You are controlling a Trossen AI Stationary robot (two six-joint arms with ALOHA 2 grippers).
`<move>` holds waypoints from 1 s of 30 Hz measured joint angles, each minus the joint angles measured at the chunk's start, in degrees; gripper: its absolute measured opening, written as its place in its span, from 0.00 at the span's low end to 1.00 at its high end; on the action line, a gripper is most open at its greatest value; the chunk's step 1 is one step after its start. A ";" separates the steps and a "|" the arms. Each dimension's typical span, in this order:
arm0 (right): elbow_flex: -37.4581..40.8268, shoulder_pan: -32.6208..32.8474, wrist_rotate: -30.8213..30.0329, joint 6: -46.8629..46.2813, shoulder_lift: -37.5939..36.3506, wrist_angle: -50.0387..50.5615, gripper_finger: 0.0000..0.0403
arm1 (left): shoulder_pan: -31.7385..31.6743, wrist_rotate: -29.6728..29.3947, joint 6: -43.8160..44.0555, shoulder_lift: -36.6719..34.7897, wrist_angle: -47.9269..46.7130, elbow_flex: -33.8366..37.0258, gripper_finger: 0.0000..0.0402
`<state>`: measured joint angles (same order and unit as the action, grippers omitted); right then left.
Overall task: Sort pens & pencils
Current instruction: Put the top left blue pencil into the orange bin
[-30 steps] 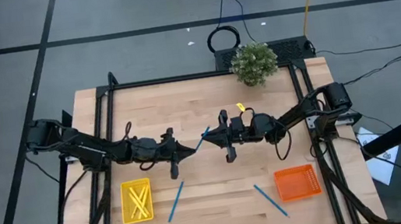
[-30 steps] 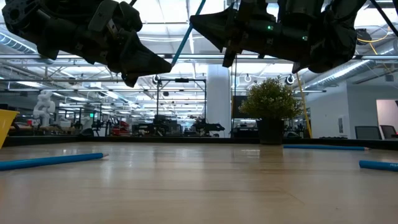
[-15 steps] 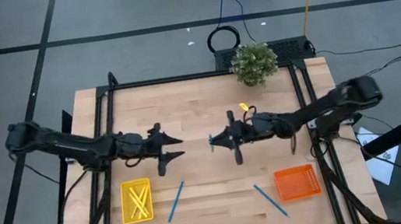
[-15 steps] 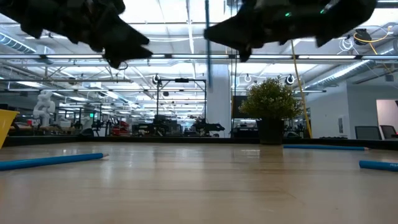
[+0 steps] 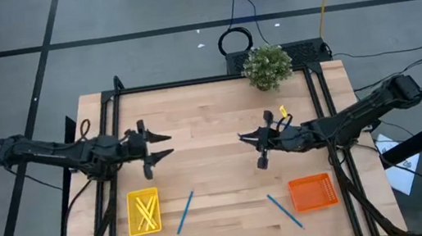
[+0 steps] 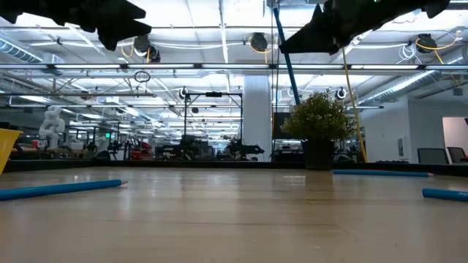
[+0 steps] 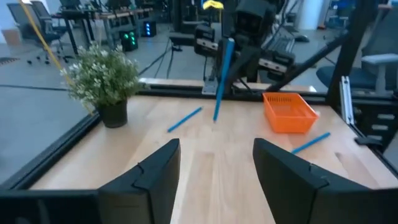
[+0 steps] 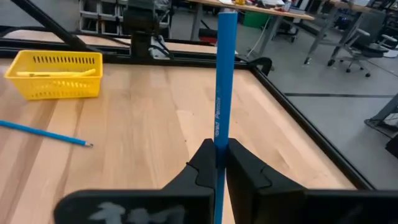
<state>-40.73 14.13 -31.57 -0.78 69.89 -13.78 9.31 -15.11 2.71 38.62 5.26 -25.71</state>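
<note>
Pencils: one blue pencil (image 8: pixel 222 81) pinched upright in right gripper (image 5: pixel 259 148), right of worktop centre, above wood. Two more pencils flat near front edge (image 5: pixel 185 212) (image 5: pixel 284 210). Pens (image 5: pixel 146 211) lying in yellow basket (image 5: pixel 132 225), front-left; orange basket (image 5: pixel 313 192) front-right. Left gripper (image 5: pixel 151 146) fingers spread wide, holding nothing, hovering left of centre. Light wood worktop (image 5: pixel 211 118), black frame, potted plant (image 5: pixel 267 66) at back edge. Grey floor with cables around; open lab room with desks, ceiling lights behind.

Both arms reach inward above the bench: left gripper (image 5: pixel 167 146) with fingers (image 7: pixel 153 175) spread apart, right gripper (image 5: pixel 242 138) with fingers pressed together.
</note>
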 joint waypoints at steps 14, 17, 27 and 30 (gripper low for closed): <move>-6.78 6.37 0.15 -2.15 0.33 7.73 0.01 | 1.61 -1.60 1.16 -0.20 -1.29 0.81 0.52; -13.57 9.57 0.00 -9.04 0.51 23.68 0.01 | 1.60 -1.60 0.66 -0.18 -1.27 0.83 0.52; -26.14 17.98 14.91 -41.92 2.27 61.35 0.01 | 1.61 -1.60 0.66 -0.16 -1.23 0.85 0.52; -25.20 21.53 19.76 -50.81 2.64 65.91 0.01 | 1.60 -1.60 0.71 -0.16 -1.22 0.85 0.52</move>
<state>-65.94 35.66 -11.81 -51.58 72.52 52.13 10.91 -16.71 3.43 38.46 4.04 -24.86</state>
